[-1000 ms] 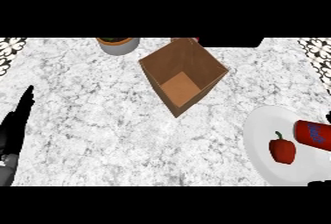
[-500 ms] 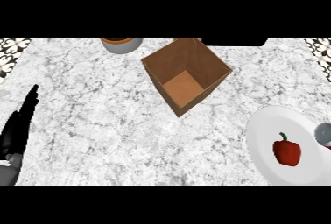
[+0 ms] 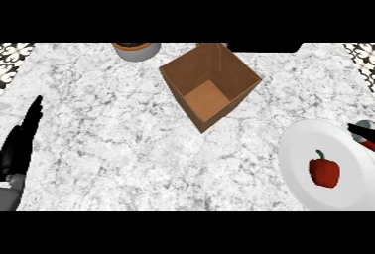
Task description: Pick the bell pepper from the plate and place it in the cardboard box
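Note:
A red bell pepper (image 3: 324,171) with a green stem lies on the white plate (image 3: 302,144) at the counter's right side, nothing touching it. The open cardboard box (image 3: 213,85) stands to the upper left of the plate, turned corner-on and with nothing inside. My left hand (image 3: 18,147) rests at the left edge, fingers straight, far from both. My right hand just shows at the right edge.
A grey pot (image 3: 136,50) with a brown rim stands at the back, left of the box. A small red and grey thing (image 3: 363,134) pokes in at the right edge beside the plate's rim. Marble counter lies between the box and the plate.
The red thing by the plate's right rim has slid right, now mostly out of view. A dark shape at the lower right corner is gone. The left hand has barely moved.

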Motion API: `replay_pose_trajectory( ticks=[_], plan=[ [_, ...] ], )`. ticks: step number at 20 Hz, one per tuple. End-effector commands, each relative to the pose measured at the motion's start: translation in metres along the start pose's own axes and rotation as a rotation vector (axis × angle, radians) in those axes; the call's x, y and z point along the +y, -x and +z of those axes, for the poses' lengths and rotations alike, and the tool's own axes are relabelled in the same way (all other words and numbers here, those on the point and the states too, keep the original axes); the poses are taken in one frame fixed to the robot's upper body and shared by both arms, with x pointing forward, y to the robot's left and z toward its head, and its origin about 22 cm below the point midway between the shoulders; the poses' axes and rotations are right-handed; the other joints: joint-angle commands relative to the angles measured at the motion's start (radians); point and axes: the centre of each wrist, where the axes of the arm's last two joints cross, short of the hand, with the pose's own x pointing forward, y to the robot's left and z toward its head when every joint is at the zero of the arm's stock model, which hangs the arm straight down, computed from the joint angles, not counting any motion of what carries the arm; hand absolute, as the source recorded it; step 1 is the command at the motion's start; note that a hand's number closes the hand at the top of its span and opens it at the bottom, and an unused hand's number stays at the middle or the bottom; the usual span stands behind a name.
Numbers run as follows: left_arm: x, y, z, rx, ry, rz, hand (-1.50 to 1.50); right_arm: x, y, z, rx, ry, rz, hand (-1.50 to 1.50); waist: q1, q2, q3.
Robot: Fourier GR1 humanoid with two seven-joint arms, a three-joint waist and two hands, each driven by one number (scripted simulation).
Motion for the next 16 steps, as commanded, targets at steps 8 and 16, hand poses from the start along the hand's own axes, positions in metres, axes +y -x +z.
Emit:
replay_pose_trajectory(
  ticks=[8, 16],
  plan=[
    [0.005, -0.001, -0.003, 0.002, 0.0, -0.016, 0.0, 0.003, -0.033, -0.051, 0.092, -0.12, 0.083, -1.5, -0.007, 0.0, 0.001],
    [-0.023, 0.01, 0.005, 0.005, -0.014, -0.002, 0.0, 0.023, -0.026, -0.052, 0.085, -0.143, 0.082, -1.5, -0.009, 0.0, 0.001]
  ],
)
